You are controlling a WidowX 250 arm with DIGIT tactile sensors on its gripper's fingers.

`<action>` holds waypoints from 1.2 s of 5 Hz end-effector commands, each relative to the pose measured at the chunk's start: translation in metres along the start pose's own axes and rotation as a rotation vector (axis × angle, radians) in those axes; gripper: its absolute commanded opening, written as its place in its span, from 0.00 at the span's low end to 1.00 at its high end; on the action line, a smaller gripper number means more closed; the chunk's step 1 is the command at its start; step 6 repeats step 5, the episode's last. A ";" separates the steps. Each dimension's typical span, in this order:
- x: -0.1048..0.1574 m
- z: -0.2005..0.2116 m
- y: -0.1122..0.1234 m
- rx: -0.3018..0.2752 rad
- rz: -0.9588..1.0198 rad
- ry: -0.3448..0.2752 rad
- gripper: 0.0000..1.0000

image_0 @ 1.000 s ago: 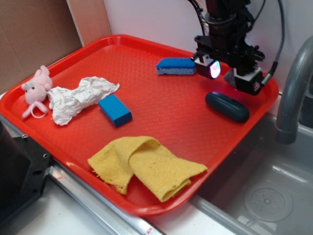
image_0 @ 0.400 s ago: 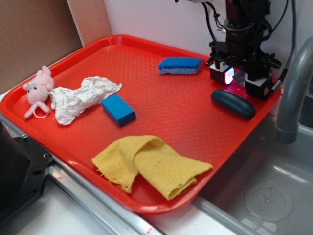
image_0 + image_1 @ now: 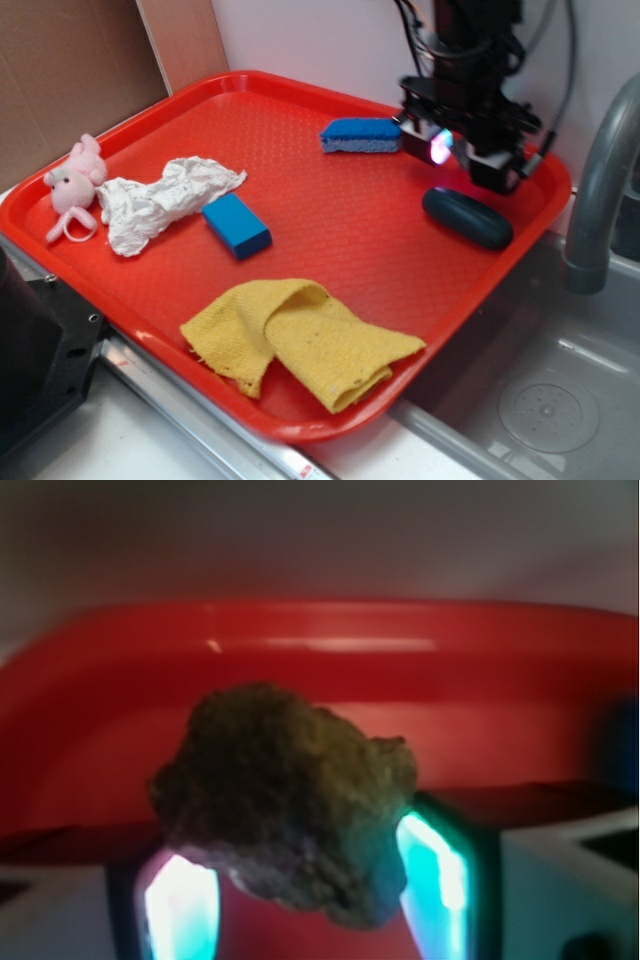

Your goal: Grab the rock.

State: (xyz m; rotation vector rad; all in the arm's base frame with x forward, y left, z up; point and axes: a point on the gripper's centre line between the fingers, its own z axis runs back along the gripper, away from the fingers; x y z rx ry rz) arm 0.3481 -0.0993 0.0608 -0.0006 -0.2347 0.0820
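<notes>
The rock (image 3: 285, 790), a lumpy dark brown stone, fills the middle of the wrist view. It sits between the two glowing fingers of my gripper (image 3: 305, 852), touching the pads on both sides, with red tray showing beneath it. In the exterior view the gripper (image 3: 466, 155) hangs over the far right corner of the red tray (image 3: 300, 90), shut on the rock, which its fingers almost completely hide there.
A dark teal oval object (image 3: 467, 218) lies just in front of the gripper and a blue sponge (image 3: 360, 135) to its left. Also on the tray: a blue block (image 3: 235, 225), yellow cloth (image 3: 300, 340), white crumpled cloth (image 3: 165, 197) and pink toy (image 3: 72, 185). Faucet (image 3: 600, 190) and sink (image 3: 530, 400) are right.
The gripper dipped down toward the tray's right corner, then came back up and left. Its fingers now stand closer together around the rock.
</notes>
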 end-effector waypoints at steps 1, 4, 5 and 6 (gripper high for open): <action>-0.024 0.086 0.036 -0.074 0.072 0.087 0.00; -0.051 0.127 0.059 0.033 0.258 0.228 0.00; -0.044 0.115 0.057 0.064 0.248 0.271 0.00; -0.044 0.115 0.057 0.064 0.248 0.271 0.00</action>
